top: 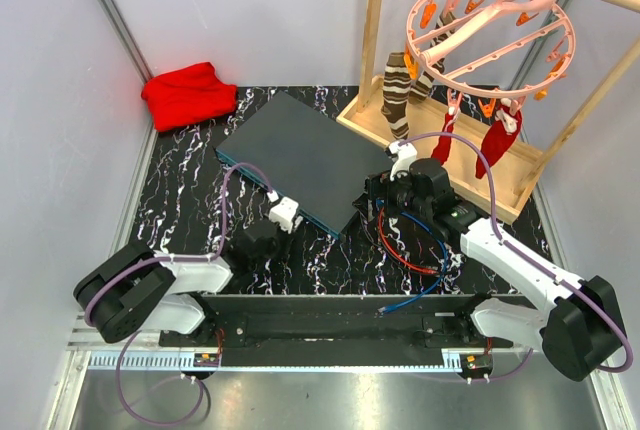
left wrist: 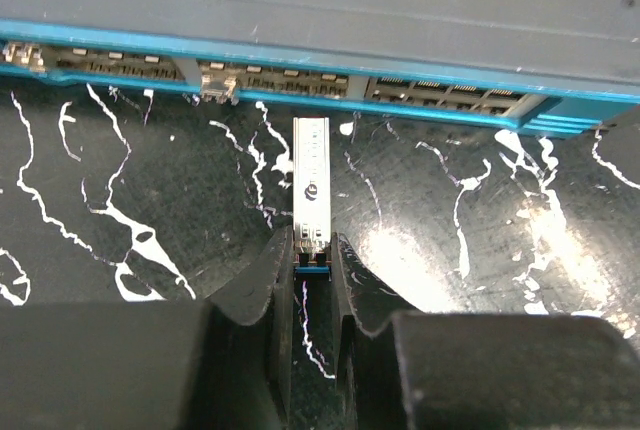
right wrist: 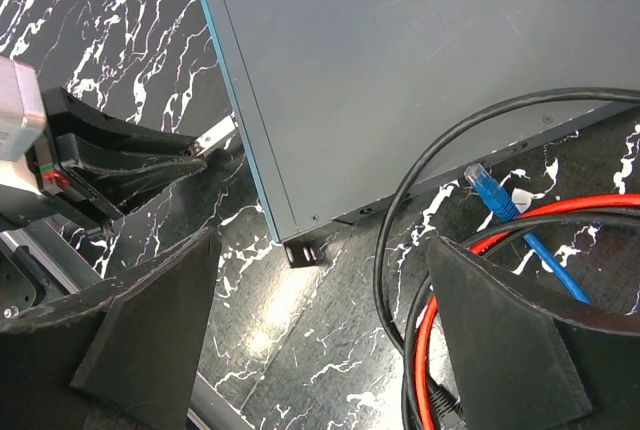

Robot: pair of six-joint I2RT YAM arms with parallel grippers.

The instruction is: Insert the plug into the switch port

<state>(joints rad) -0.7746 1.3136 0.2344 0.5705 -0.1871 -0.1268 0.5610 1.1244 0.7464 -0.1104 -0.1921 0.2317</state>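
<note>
Top external: red cloth (top: 190, 93) lies back-left on the surface (top: 180, 200). Left tool (left wrist: 310, 250) pinches the silver plug (left wrist: 311, 185) by its rear end. Plug's nose points at the switch (left wrist: 320, 0) front (teal edge w/ socket row) and sits v. close; can't tell if touching. Switch lies flat mid-surface. Right tool (right wrist: 320, 250) is spread wide over the switch's near-right corner. Red, blue & black cables (right wrist: 488, 190) lie just right of that corner. Wooden rack (top: 375, 30) w/ socks (top: 400, 90) stands back-right.
</note>
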